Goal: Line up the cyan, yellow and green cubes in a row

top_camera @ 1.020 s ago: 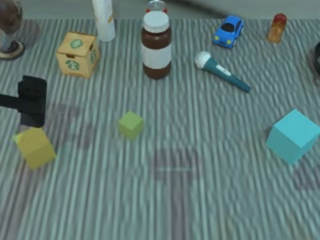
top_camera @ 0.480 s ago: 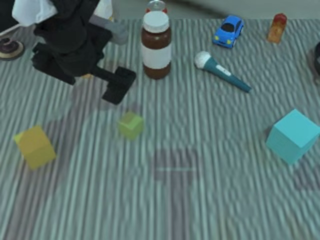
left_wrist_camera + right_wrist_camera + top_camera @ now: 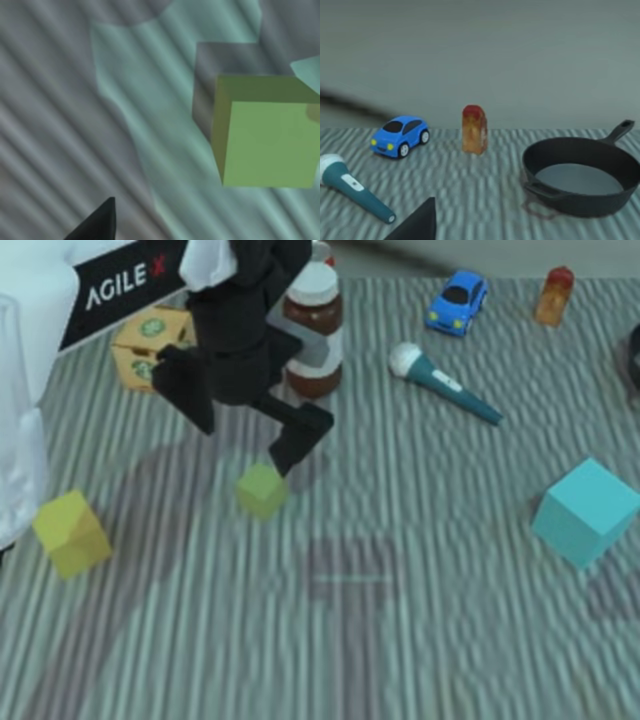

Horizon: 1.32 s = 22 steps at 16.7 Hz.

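The yellow cube lies at the frame's lower left, the green cube left of centre, the cyan cube at the right edge. The left gripper hangs just above the green cube, fingers spread wide, one fingertip beside its upper right corner. Farther up stands a brown jar. The right arm is out of the top view.

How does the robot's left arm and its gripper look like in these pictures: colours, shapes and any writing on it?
In the top view, the left arm has a smooth white shell with a black band that reads "AGILE X" in white letters, the X in red. Its wrist section is black and blocky. The left gripper is matte black, with two flat, angular fingers. No cables show. The right arm is not in the top view.
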Each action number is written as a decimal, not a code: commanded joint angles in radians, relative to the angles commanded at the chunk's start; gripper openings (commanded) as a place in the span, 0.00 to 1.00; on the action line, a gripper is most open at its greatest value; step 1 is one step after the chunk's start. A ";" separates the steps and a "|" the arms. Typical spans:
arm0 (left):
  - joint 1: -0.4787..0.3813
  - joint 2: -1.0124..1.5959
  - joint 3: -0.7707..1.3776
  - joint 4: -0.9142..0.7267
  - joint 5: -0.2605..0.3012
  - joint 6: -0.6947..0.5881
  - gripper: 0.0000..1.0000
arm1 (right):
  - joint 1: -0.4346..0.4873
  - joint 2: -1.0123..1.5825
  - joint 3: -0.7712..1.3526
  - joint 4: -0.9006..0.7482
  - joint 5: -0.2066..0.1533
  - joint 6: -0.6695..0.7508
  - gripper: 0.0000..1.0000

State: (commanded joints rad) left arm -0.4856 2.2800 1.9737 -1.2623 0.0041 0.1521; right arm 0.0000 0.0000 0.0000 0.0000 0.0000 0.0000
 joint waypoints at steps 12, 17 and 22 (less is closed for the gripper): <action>0.001 0.058 -0.139 0.203 0.000 0.003 1.00 | 0.000 0.000 0.000 0.000 0.000 0.000 1.00; 0.000 0.091 -0.210 0.299 0.001 0.003 1.00 | 0.000 0.000 0.000 0.000 0.000 0.000 1.00; 0.000 0.091 -0.210 0.299 0.001 0.003 0.77 | 0.000 0.000 0.000 0.000 0.000 0.000 1.00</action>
State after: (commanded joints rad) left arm -0.4854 2.3711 1.7635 -0.9632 0.0048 0.1550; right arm 0.0000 0.0000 0.0000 0.0000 0.0000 0.0000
